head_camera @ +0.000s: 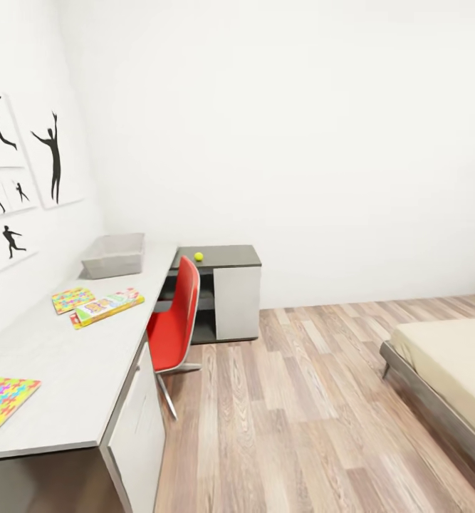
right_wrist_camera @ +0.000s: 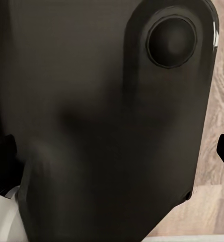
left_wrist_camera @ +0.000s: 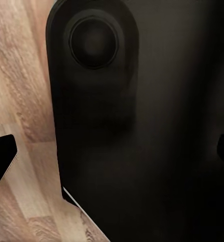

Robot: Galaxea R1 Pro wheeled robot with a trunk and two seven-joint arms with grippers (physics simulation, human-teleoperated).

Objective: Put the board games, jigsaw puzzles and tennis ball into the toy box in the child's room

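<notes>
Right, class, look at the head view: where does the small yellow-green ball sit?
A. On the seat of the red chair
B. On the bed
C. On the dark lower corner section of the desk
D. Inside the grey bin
C: the ball rests on the dark corner section of the desk, apart from the grey bin, just beyond the red chair and well away from the bed.

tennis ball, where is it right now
In the head view the tennis ball sits on the table's dark corner section, right of the toy box and behind the red chair.
</notes>
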